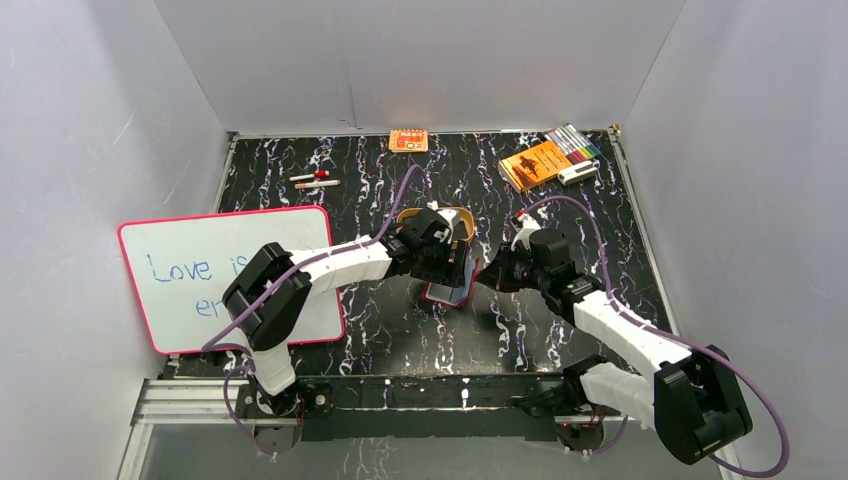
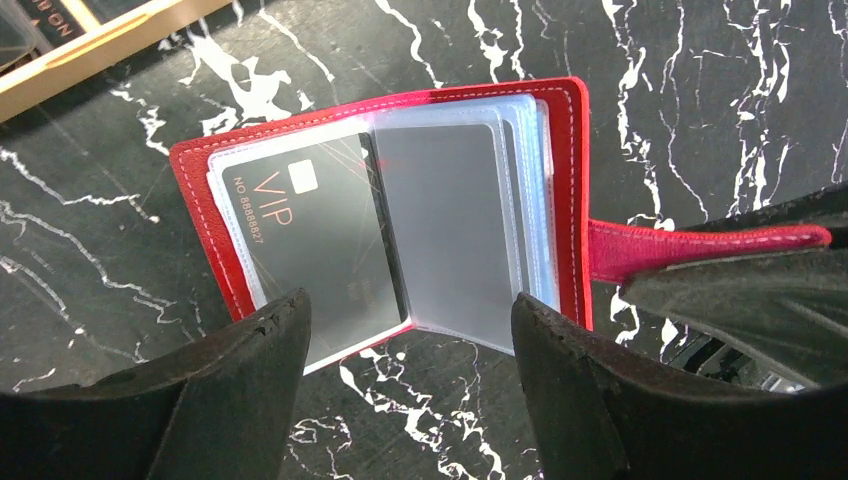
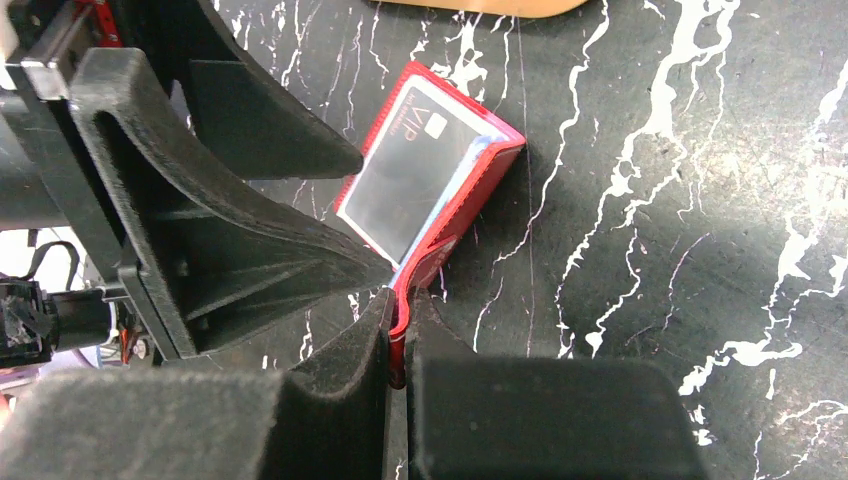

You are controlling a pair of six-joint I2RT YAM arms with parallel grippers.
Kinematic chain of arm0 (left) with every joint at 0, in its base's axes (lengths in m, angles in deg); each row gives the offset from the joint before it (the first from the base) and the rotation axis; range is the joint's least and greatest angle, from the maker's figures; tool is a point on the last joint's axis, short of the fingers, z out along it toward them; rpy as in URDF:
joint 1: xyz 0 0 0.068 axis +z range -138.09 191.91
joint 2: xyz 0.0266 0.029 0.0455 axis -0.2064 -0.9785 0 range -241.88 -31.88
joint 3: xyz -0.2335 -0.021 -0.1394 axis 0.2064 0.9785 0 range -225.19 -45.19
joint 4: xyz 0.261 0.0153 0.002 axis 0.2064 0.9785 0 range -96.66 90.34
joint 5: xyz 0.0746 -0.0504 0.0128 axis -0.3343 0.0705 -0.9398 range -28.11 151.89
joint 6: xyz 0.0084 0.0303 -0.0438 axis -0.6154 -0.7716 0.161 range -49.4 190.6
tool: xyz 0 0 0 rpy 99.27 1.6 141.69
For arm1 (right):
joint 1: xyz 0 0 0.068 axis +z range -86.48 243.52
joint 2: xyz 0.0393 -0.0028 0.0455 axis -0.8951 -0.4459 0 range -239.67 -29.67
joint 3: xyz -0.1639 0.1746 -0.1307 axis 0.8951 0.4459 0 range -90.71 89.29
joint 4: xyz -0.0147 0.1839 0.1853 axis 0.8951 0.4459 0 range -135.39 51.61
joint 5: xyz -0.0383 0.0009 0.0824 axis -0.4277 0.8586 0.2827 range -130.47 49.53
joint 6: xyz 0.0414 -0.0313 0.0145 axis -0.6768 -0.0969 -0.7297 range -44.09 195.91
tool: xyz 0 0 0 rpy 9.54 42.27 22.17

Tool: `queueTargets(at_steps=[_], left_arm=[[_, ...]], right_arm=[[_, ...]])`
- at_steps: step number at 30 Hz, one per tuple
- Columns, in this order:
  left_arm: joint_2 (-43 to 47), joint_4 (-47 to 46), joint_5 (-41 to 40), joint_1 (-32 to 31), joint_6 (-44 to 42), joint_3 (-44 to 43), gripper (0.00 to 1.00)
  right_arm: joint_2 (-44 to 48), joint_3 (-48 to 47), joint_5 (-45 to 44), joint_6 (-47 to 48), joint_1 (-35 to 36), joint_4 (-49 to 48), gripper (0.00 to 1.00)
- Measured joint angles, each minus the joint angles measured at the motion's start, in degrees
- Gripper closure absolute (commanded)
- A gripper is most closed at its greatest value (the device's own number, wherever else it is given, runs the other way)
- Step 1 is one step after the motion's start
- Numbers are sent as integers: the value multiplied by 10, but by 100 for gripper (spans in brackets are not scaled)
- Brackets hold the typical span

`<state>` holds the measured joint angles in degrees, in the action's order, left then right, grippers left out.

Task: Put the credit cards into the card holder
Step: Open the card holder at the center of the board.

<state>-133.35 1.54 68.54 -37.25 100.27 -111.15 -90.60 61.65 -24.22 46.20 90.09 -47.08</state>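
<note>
Left pincer [image 2: 408, 305] is wide open and empty, hovering over the card holder [image 2: 440, 230], which is held partly open by its tab straight below it. Right pincer [image 3: 398, 330] is clamped on the snap tab [image 2: 700, 245]. The dark VIP card [image 2: 310, 240] looks seated in the sleeve nearer my left finger. My guess: cards are light, stiff and slick, so pinch the edges. The holder's floppy, so the tab's the best hold.

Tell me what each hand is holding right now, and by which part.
The right hand pinches the red card holder by its closure tab. The left hand is open above the holder's pockets and holds nothing.
</note>
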Motion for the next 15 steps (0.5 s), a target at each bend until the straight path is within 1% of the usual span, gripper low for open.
queueTargets(at_steps=[6, 15], left_arm=[[-11, -1, 10, -2, -3, -21, 29], [-11, -7, 16, -2, -3, -24, 27]], right_arm=[[6, 0, 7, 0, -4, -4, 100], [6, 0, 11, 0, -9, -4, 100]])
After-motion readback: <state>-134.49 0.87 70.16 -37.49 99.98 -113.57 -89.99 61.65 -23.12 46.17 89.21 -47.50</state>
